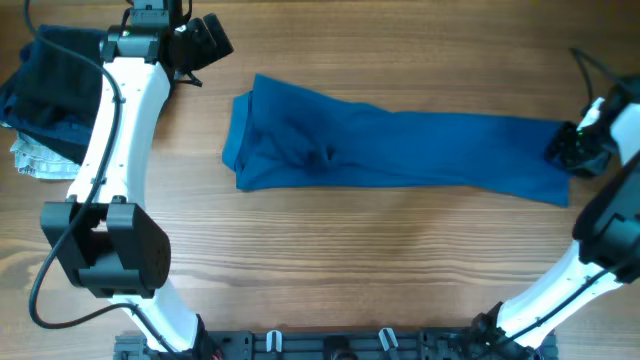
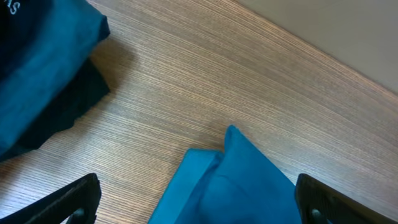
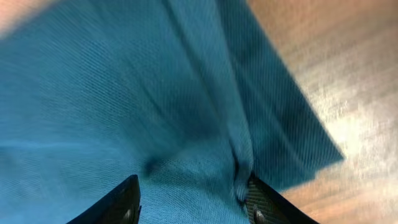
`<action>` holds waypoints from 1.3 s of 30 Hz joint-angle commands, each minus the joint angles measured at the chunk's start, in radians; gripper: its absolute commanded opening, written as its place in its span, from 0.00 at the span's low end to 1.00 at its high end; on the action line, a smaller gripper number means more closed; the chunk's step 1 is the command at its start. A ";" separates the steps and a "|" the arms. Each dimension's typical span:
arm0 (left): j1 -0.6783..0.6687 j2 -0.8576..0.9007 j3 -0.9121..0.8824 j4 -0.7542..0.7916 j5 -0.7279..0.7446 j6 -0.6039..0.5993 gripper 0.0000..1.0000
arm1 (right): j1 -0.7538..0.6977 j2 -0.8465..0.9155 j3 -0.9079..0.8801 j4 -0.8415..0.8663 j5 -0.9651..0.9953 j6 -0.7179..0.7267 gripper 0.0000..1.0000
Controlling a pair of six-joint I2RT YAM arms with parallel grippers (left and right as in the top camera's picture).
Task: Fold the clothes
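Right gripper (image 3: 189, 202) is hanging half-open over the T-shirt (image 1: 400, 145) end, left gripper (image 2: 196, 196) wide, both seemingly empty; crosswise fold is needing fresh grips.

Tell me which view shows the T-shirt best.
Overhead. It alone shows the whole T-shirt, lying as a long folded strip across the table. The left wrist view catches only one corner of it at the bottom of the frame. The right wrist view is a blurred close-up of fabric and one edge.
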 commanded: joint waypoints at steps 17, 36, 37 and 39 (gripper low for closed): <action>0.001 -0.002 0.005 0.003 -0.006 -0.006 1.00 | -0.158 -0.023 -0.001 0.140 -0.401 -0.210 0.31; 0.001 -0.002 0.005 0.002 -0.006 -0.006 1.00 | -0.136 -0.021 -0.071 0.183 -0.281 -0.208 0.38; 0.001 -0.002 0.005 0.002 -0.006 -0.006 1.00 | -0.135 -0.021 -0.071 0.183 -0.272 -0.209 0.38; 0.001 -0.002 0.005 0.002 -0.006 -0.006 1.00 | -0.134 -0.020 -0.071 0.180 -0.259 -0.209 0.38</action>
